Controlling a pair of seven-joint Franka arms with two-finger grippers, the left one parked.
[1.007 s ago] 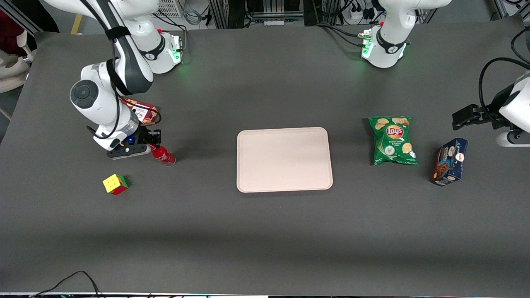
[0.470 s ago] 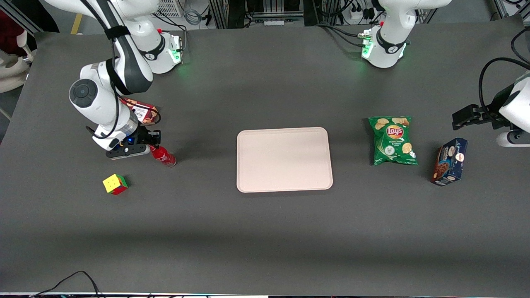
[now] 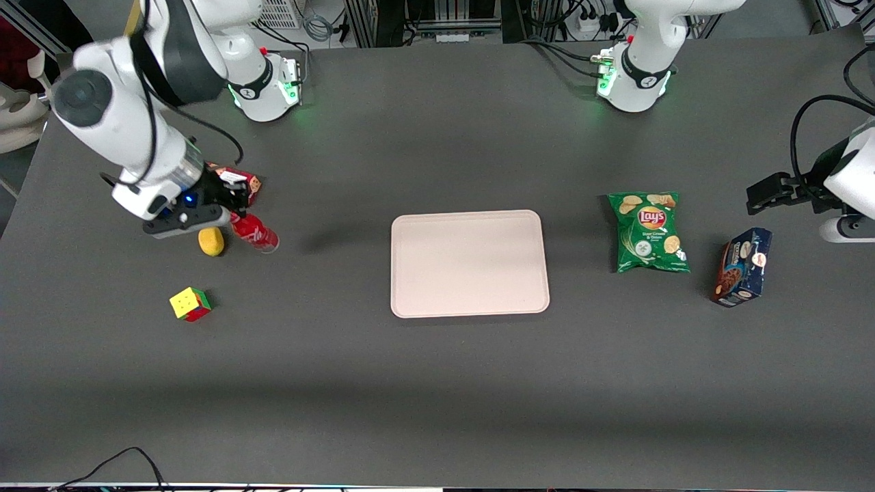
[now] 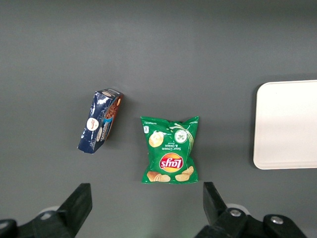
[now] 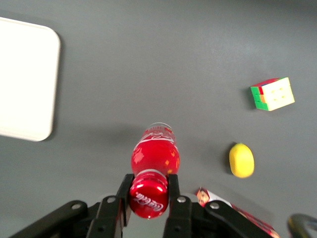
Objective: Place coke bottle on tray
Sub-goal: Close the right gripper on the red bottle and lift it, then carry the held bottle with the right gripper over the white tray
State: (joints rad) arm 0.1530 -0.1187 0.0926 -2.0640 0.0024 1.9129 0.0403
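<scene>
The claw [image 3: 236, 217] sits toward the working arm's end of the desk [image 3: 437, 383], clenched on the neck of the bottle [image 3: 256, 234], just under its red cap. In the wrist view the two fingers [image 5: 125, 191] press the neck from either side, with the cap facing the camera and the clear base pointing down at the desk. The bottle [image 5: 154, 168] hangs in the air, tilted in the front view (a soft shadow shows on the desk beneath it in the wrist view), so it touches nothing but the claw [image 5: 148, 194].

The tray [image 3: 469, 263] lies flat near the middle of the desk, well apart from the bottle, and nothing rests on it. Only two rounded corners of the tray [image 5: 25, 79] show to the wrist camera, and one end of it [image 4: 286, 125] to the parked arm's camera.

A lemon [image 3: 210, 241] lies on the desk just beside the bottle, close under the claw. A cube [image 3: 190, 303] with coloured faces sits nearer the front camera than the lemon, apart from it. The same pair shows in the wrist view: lemon [image 5: 241, 160], cube [image 5: 272, 93]. A red box [image 3: 238, 182] lies partly hidden by the arm's wrist, farther from the front camera than the bottle.

Toward the parked arm's end lie a green chip bag [image 3: 649, 231] and, near it, a dark blue box [image 3: 742, 266]; they do not touch.
</scene>
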